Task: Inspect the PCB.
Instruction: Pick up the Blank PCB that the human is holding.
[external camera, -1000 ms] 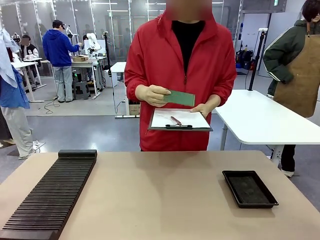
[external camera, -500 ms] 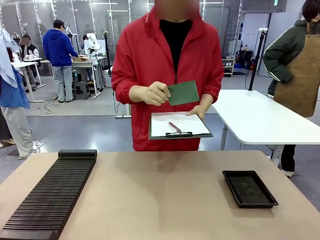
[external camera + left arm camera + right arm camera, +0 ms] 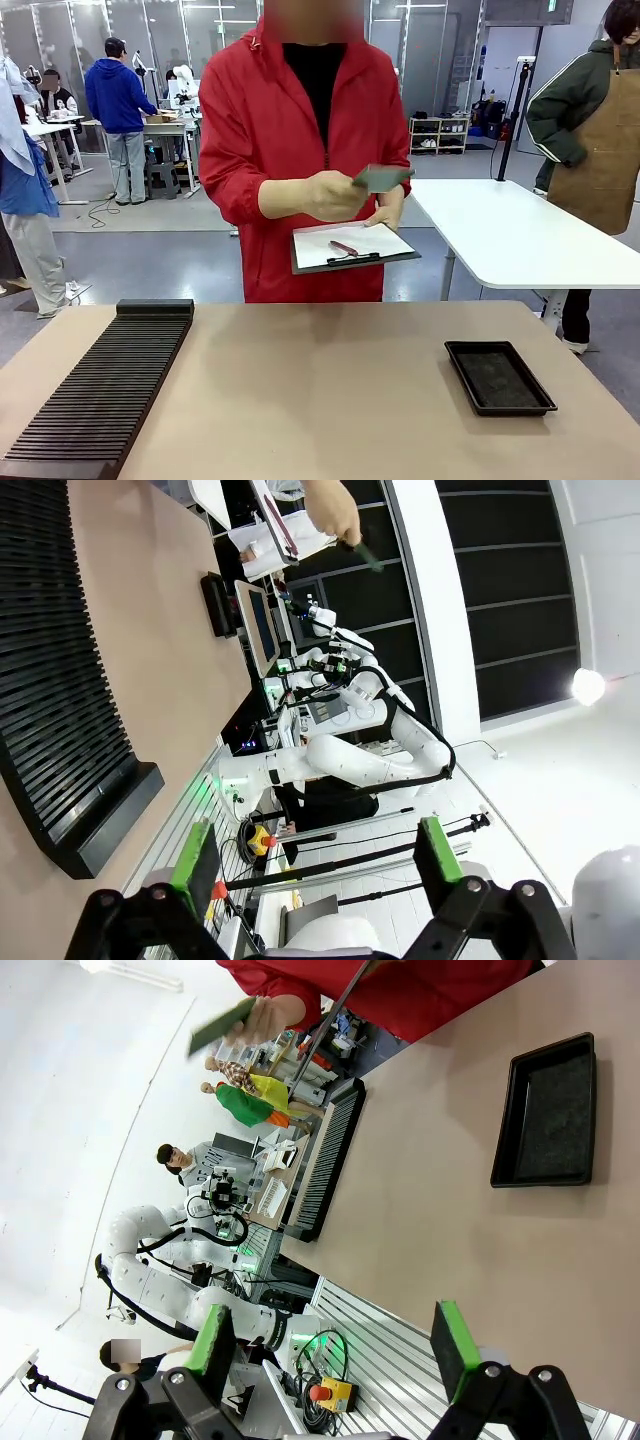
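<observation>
Both my left jaws and my right jaws stand spread wide with nothing between the green pads, hanging back on my side of the counter (image 3: 320, 400). The PCB (image 3: 382, 178) is not on the counter at all: it is up in the air across the far edge, pinched in the person's right hand (image 3: 325, 195), well apart from either set of jaws. It lies nearly edge-on to me, its long axis running roughly side to side, though motion blur makes the exact tilt hard to judge. It sits a little to my right of the middle, so I judge my right arm the nearer one if a handover comes. The person's left hand (image 3: 386, 214) carries a clipboard (image 3: 352, 245) just below the board.

Counted: one PCB, one clipboard with one pen (image 3: 343, 247), one black tray (image 3: 500, 377) at my right, one ribbed black rack (image 3: 100, 390) at my left
</observation>
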Motion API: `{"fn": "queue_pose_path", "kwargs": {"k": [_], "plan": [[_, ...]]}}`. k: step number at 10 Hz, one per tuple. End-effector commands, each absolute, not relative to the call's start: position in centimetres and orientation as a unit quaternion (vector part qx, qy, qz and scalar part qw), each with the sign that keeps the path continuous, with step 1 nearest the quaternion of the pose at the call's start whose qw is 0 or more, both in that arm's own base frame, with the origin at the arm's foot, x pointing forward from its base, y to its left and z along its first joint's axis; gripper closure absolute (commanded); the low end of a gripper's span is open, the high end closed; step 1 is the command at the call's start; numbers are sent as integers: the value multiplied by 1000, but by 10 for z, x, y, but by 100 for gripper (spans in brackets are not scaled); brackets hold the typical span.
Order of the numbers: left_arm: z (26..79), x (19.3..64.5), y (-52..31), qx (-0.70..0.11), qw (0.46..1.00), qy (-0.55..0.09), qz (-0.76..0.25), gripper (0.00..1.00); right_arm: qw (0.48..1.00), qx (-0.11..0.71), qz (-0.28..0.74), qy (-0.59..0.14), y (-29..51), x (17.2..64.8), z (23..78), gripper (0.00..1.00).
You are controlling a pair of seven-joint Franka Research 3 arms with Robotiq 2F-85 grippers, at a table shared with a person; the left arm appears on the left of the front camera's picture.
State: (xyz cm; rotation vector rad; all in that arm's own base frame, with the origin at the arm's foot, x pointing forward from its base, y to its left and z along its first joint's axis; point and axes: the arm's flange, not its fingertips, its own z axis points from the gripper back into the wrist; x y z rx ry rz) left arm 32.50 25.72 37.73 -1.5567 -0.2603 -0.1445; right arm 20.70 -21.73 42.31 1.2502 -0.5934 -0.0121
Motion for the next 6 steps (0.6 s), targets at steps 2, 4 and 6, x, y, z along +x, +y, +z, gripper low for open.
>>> {"fn": "queue_pose_path", "kwargs": {"k": [2,4,6], "plan": [[377,323,258,-699,702,-118,-63,0,765,578,0,-283,-218,206,425,0],[377,323,258,-699,702,-118,-63,0,765,578,0,-283,-218,206,425,0],[377,323,258,-699,702,-118,-63,0,780,587,5,-217,-203,215,446,0]]}}
